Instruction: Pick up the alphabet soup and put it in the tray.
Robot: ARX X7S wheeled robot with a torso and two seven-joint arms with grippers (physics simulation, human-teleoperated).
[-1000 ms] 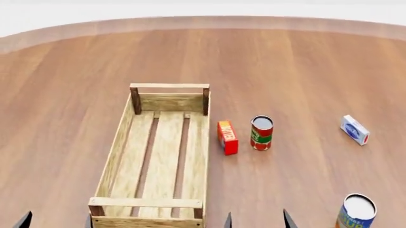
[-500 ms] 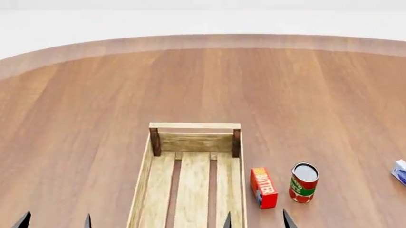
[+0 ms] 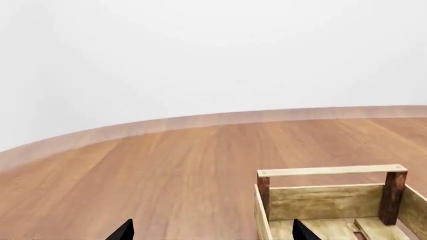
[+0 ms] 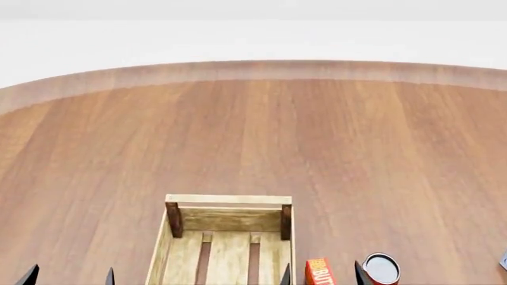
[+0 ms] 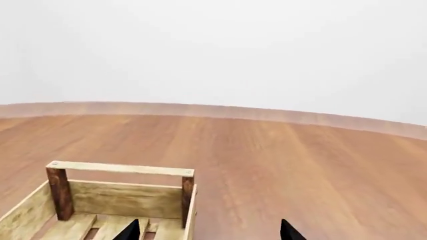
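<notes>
The alphabet soup is out of view in all three frames. Only the far end of the tray (image 4: 228, 200) shows at the bottom of the head view, with its end rail and dark corner posts. The same end appears in the left wrist view as the tray (image 3: 331, 171) and in the right wrist view as the tray (image 5: 120, 168). My left gripper (image 4: 70, 279) (image 3: 212, 235) is open, with only its dark tips showing at the frame edge, left of the tray. My right gripper (image 4: 322, 279) (image 5: 209, 234) is open too, its tips straddling the tray's right wall.
A red butter box (image 4: 319, 274) and a red-and-green can with a dark top (image 4: 381, 270) stand just right of the tray, cut off by the frame edge. A sliver of a blue-white box (image 4: 504, 259) shows at the far right. The wooden table's curved far edge (image 4: 253, 70) meets a white background.
The head view has swung upward: tray, butter box and red-green can slid down the frame, and the alphabet soup left it. Gripper tips sit at the same spots.
</notes>
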